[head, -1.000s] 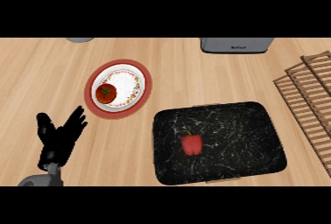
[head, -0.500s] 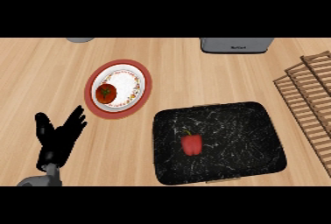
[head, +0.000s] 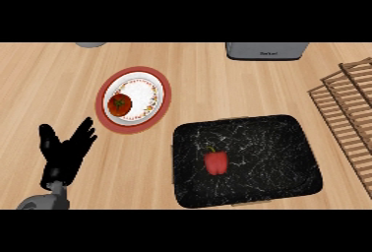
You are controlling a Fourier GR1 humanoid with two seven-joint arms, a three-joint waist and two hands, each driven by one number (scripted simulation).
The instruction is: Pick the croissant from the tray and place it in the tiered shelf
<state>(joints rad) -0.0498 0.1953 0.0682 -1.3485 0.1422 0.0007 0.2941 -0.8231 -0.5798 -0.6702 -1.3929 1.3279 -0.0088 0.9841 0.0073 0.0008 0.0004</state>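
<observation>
A black marbled tray (head: 291,142) lies on the wooden counter at centre right. On it I see no croissant, only a red bell pepper (head: 216,162) left of the tray's middle. The wooden slatted tiered shelf (head: 349,108) stands at the right edge, partly cut off. My left hand (head: 64,155) rests open at the lower left with its fingers up, well apart from the tray. My right hand does not show.
A red-rimmed plate (head: 156,106) with a tomato (head: 119,103) on it sits left of the tray, above my left hand. A grey appliance (head: 267,50) stands at the back edge, and a grey object (head: 91,44) peeks in at the top left.
</observation>
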